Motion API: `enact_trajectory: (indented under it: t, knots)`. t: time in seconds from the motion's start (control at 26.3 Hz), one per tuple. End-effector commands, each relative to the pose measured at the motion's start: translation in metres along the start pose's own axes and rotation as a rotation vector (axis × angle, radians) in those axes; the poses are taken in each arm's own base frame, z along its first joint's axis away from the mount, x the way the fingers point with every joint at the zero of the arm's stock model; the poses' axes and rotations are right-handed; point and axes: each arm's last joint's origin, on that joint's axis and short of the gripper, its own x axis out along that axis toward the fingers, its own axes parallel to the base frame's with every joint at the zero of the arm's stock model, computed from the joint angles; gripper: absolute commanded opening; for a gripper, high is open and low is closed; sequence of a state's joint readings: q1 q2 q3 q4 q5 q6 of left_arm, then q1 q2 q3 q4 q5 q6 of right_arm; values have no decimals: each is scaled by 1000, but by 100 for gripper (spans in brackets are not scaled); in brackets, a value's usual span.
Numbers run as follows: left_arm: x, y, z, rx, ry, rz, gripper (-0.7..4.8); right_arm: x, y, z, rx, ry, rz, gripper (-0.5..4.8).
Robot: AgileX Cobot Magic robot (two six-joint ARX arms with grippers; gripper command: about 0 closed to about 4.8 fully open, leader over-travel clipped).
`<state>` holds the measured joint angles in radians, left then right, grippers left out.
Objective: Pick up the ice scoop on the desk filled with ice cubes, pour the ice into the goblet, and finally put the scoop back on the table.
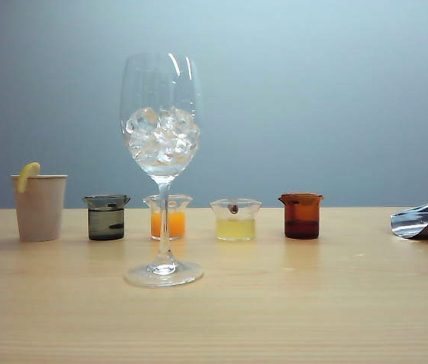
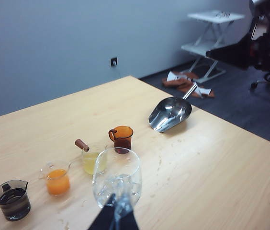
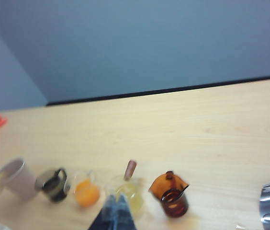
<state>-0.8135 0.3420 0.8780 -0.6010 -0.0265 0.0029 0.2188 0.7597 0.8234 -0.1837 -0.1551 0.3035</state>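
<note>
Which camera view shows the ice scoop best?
The left wrist view: the whole ice scoop lies on the table, handle included. The exterior and right wrist views catch only a part at the picture's edge.

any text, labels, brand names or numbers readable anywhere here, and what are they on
None can be read in any view.
Paper cup: plain, no print.
Four small beakers: no scale marks or labels visible.
Goblet and ice scoop: bare.
Papers on the floor: too small and blurred to tell whether they carry text.
</note>
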Motion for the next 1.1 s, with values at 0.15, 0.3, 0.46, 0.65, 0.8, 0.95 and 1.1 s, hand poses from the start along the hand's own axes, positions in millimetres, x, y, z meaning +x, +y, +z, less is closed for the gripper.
enact_trajectory:
  t: [0.15, 0.3, 0.46, 0.65, 0.8, 0.95, 1.1]
  knots:
    - [11, -1, -34, -105, -56, -12, -5, -17, 20, -40, -88, 29, 82, -9]
    - [24, -2, -55, -119, -37, -50, -5, -26, 19, -66, -127, 17, 113, -9]
    - [38, -3, -77, -120, -13, -58, -5, -33, 14, -91, -186, 14, 152, -9]
    - [57, -4, -115, -135, 0, -69, -5, -39, 0, -129, -189, 40, 147, -9]
    - [69, -6, -148, -157, 11, -120, -5, -41, -9, -153, -169, 57, 143, -9]
    - [73, -6, -168, -215, 15, -120, -5, -42, -15, -167, -170, 59, 142, -9]
    - [76, -6, -183, -221, -1, -121, -5, -43, -20, -181, -171, 65, 125, -9]
